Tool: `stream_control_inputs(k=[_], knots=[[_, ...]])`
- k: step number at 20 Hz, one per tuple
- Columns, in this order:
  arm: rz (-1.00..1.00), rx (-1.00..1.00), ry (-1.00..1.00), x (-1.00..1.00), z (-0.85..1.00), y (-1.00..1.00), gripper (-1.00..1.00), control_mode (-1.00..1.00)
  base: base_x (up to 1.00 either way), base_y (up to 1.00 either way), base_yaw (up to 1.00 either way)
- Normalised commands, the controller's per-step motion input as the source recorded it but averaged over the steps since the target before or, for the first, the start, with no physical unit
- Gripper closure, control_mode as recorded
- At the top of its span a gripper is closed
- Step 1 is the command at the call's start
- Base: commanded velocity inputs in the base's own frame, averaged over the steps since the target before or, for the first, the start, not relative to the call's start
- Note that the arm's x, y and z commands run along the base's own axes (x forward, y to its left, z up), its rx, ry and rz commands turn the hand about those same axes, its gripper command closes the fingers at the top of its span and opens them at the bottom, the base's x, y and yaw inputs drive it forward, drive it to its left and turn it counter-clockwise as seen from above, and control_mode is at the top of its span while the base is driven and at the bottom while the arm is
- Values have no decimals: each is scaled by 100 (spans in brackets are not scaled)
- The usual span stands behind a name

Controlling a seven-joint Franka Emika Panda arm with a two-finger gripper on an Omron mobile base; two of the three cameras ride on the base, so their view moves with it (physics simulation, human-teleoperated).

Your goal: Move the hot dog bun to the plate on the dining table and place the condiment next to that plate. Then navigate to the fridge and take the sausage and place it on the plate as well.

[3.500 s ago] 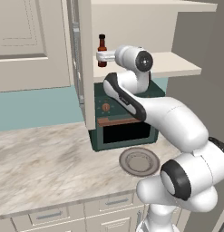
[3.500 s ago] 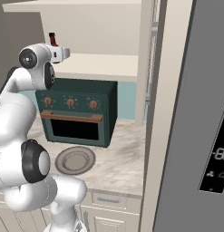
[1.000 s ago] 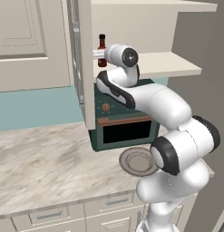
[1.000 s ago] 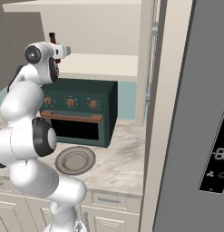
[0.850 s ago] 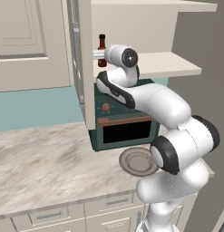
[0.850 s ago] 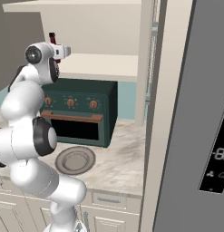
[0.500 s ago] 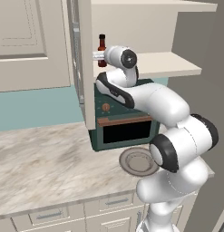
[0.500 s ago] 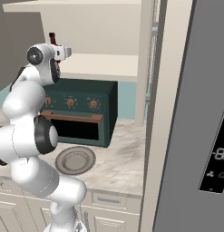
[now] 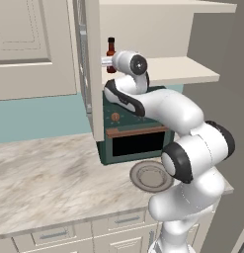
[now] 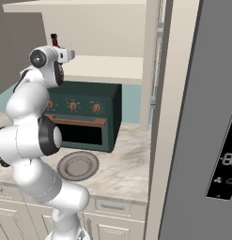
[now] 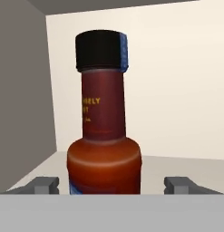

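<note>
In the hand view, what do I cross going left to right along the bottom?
Left claw fingertip → condiment bottle standing upright on the shelf → right claw fingertip, with a gap on each side of the bottle.

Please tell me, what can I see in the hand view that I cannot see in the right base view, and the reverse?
The hand view alone gives the condiment bottle close up: black cap, yellow lettering on its neck, and a finger tip standing apart on each side of it. The right base view alone gives the green oven, the plate on the counter, and the fridge door. Both show the bottle upright on the shelf.
</note>
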Motion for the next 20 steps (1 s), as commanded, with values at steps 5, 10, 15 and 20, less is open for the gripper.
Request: stream_control_inputs(k=[5, 10, 15, 20], knots=[[0, 0, 1, 0, -2, 0, 100, -100, 0, 0, 0], [0, 0, 1, 0, -1, 0, 100, -100, 0, 0, 0], [0, 0, 0, -13, 0, 0, 100, -100, 0, 0, 0], [0, 0, 0, -23, 0, 0, 100, -100, 0, 0, 0]])
